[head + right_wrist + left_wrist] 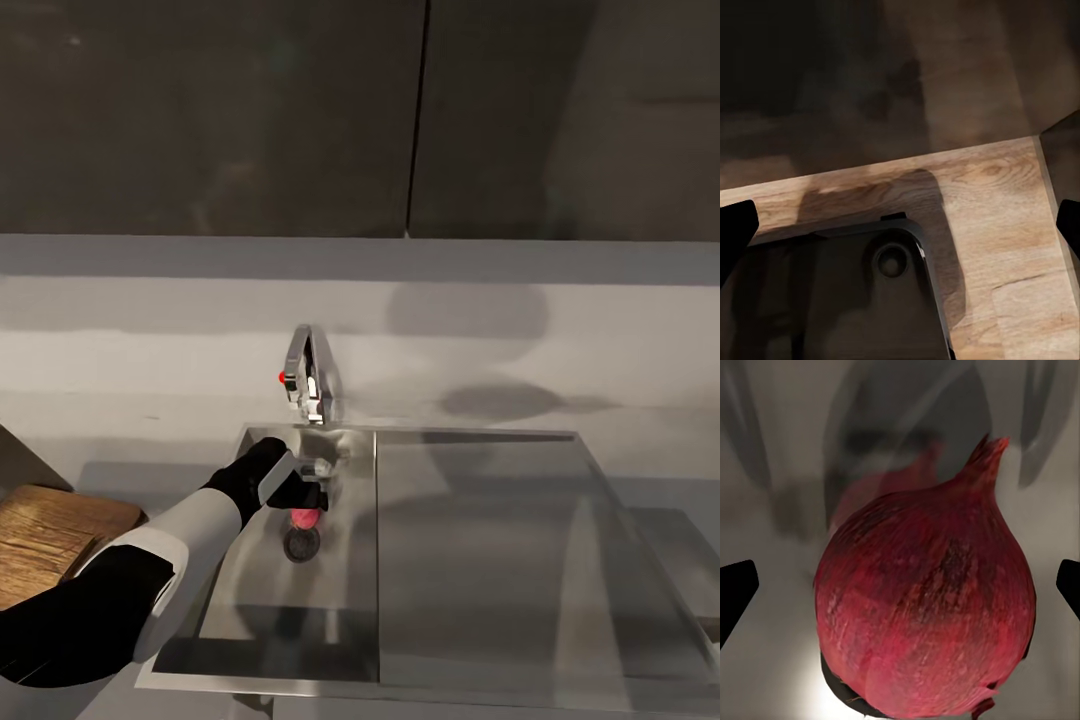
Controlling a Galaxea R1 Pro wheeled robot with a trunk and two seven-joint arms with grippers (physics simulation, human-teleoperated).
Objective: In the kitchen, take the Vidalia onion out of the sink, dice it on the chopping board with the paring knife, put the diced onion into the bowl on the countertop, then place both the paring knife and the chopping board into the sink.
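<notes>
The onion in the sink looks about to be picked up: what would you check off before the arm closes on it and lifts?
1. Onion centred between the left gripper's fingers: ok, one dark tip shows on each side of it.
2. Fingers apart enough: ok, clear gaps on both sides.
3. Fingers touching the onion: not ok yet, they stand off it.
4. Onion settled: cannot tell; it lies by the drain in the sink.
5. Tap clear of the lift path: cannot tell; it stands just behind the gripper.
6. Chopping board ready: ok, its corner shows left of the sink.
</notes>
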